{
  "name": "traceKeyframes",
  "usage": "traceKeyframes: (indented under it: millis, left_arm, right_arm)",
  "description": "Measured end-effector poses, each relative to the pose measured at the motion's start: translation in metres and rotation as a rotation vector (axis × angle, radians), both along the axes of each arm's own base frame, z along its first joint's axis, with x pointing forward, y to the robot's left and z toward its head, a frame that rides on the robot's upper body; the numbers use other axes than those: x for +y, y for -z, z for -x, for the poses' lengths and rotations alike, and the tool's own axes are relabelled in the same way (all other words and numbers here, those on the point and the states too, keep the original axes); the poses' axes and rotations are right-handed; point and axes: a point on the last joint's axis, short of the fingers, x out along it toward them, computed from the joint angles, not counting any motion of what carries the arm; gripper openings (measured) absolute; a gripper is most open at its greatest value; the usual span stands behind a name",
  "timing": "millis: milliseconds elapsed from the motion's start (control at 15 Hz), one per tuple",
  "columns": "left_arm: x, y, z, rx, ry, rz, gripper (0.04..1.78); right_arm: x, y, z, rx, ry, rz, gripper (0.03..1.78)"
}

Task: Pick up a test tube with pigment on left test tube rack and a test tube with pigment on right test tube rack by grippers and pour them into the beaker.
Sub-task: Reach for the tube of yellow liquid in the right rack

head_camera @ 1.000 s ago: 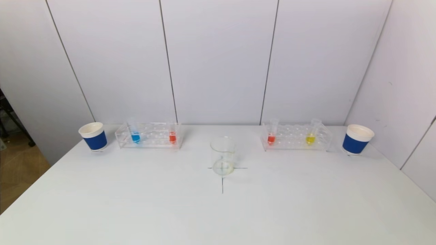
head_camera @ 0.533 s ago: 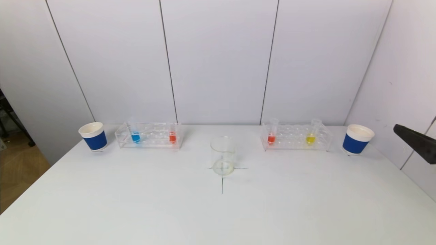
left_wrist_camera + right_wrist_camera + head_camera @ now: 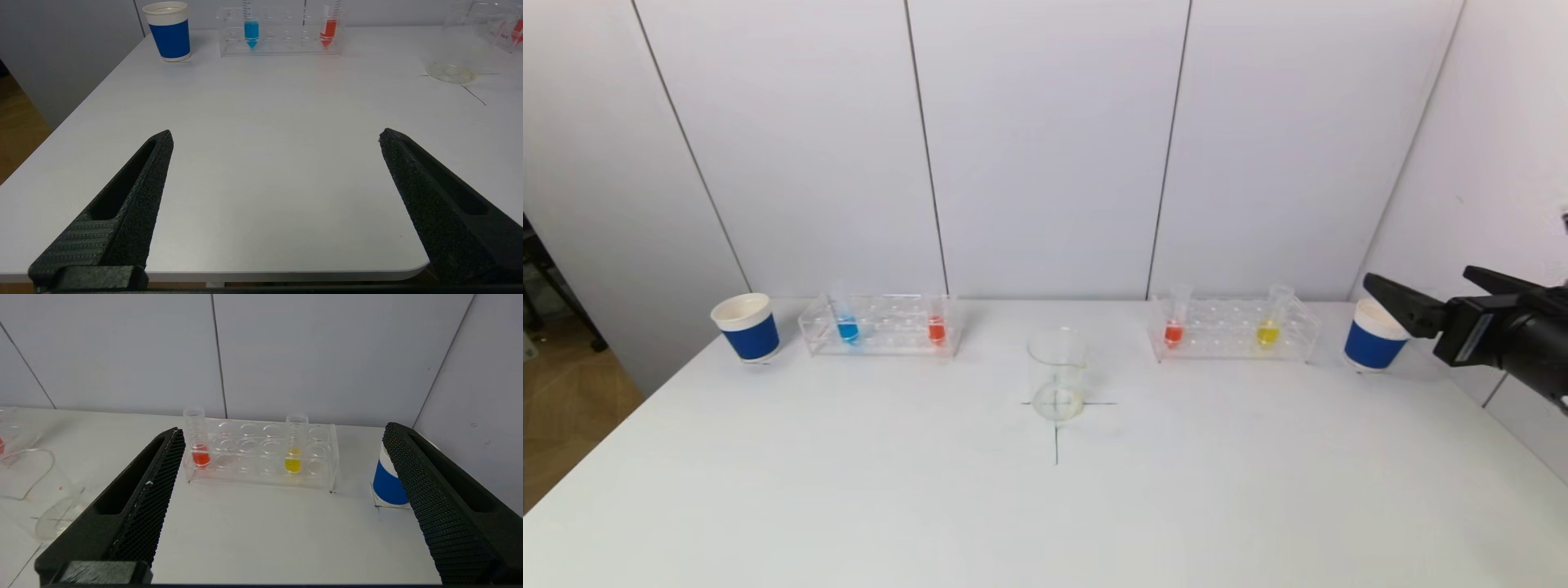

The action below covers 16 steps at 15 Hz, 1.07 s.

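Note:
The left rack (image 3: pixel 890 336) holds a blue-pigment tube (image 3: pixel 847 326) and a red-pigment tube (image 3: pixel 936 326). The right rack (image 3: pixel 1225 336) holds a red-pigment tube (image 3: pixel 1173 329) and a yellow-pigment tube (image 3: pixel 1267 330). The clear beaker (image 3: pixel 1057 371) stands between the racks on a cross mark. My right gripper (image 3: pixel 1418 277) is open and empty, raised at the far right, by the right cup. In the right wrist view it (image 3: pixel 282 428) faces the right rack (image 3: pixel 322 457) from a distance. My left gripper (image 3: pixel 274 132) is open and empty over the table's near left edge, far from the left rack (image 3: pixel 286 43).
A blue paper cup (image 3: pixel 747 327) stands left of the left rack. Another blue cup (image 3: pixel 1372 341) stands right of the right rack, partly behind my right gripper. White wall panels close the back and right side. The table's front corner (image 3: pixel 416 267) shows under my left gripper.
My right gripper has come into the head view from the right edge and moved left, up to the right cup. The tubes, racks and beaker have not moved.

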Motion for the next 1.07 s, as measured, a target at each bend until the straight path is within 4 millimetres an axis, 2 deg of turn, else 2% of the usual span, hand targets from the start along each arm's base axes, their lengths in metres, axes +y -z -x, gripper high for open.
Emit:
traceKeyframes:
  millis: [600, 1067]
  left_arm:
    - [0.000, 0.000, 0.000, 0.000, 0.000, 0.000, 1.76]
    - [0.000, 0.000, 0.000, 0.000, 0.000, 0.000, 1.76]
  right_arm:
    - [0.005, 0.050, -0.062, -0.024, 0.049, -0.002, 1.76]
    - [0.008, 0.086, -0.091, -0.031, 0.074, -0.003, 1.76]
